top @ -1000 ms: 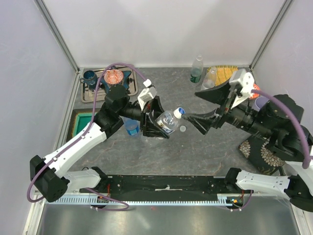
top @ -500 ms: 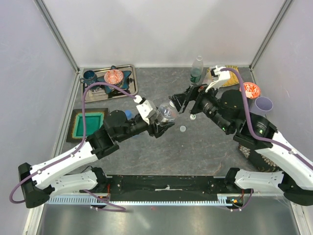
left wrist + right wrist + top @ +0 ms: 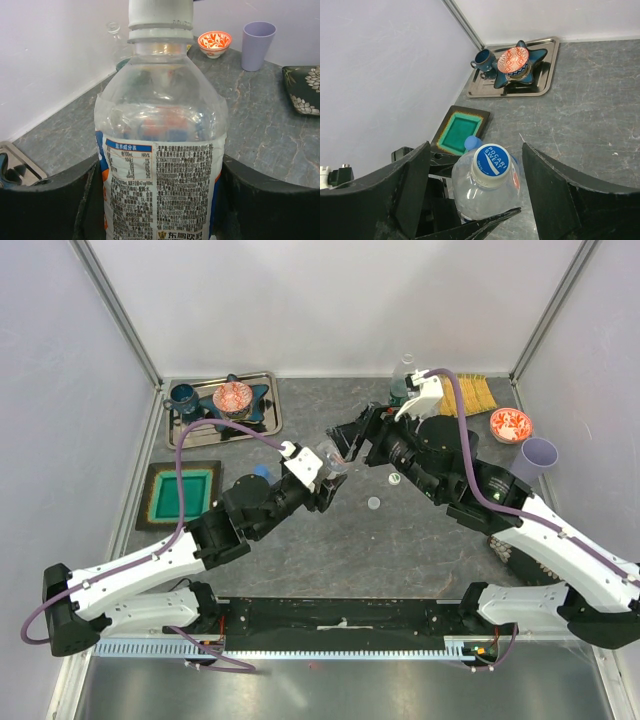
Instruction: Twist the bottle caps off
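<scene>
**Cap framed between open fingers, bottle clamped low**

The left pincer is clamped on the labelled bottle at its printed lower body and holds it lifted off the table, about mid-table, with its neck tipped toward the right arm. The right pincer stands with its fingers apart, one on each side of the blue-and-white cap. A clear gap shows on both sides, so nothing is gripped there yet.

The bottle looks thin-walled and nearly empty. It is probably light, easy to dent, and slick across the label film. Squeezing the body hard would likely buckle it. The stiffer places are the shoulder and the neck ring. The cap is small and rigid, and its ribbed skirt is the best place to pinch. The fingers should close squarely across it so they do not slip off when turning.
</scene>
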Controlling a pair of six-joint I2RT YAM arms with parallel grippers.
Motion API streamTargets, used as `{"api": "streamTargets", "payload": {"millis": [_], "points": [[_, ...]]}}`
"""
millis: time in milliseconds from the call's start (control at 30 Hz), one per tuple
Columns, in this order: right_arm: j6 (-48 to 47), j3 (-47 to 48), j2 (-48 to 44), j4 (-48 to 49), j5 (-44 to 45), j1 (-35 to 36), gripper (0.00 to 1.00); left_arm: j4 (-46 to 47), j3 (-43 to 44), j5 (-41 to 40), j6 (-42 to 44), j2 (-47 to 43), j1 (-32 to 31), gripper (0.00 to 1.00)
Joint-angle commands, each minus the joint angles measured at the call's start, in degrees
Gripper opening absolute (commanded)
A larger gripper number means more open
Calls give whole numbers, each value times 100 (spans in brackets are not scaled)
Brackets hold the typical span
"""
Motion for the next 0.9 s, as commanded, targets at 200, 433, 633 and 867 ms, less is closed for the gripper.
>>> {"api": "streamTargets", "payload": {"millis": [200, 433, 633, 867], "points": [[-7, -58, 130, 211, 171, 9, 73, 445, -28, -284, 306, -191, -69, 47], [-25, -137, 122, 246, 136, 9, 61, 453, -54, -284, 298, -208, -77, 47], [-16, -277, 52, 298, 180, 9, 50, 453, -54, -275, 289, -200, -86, 47], [-156, -392, -63, 360, 127, 0, 0, 453, -72, -170, 263, -208, -77, 47]]}}
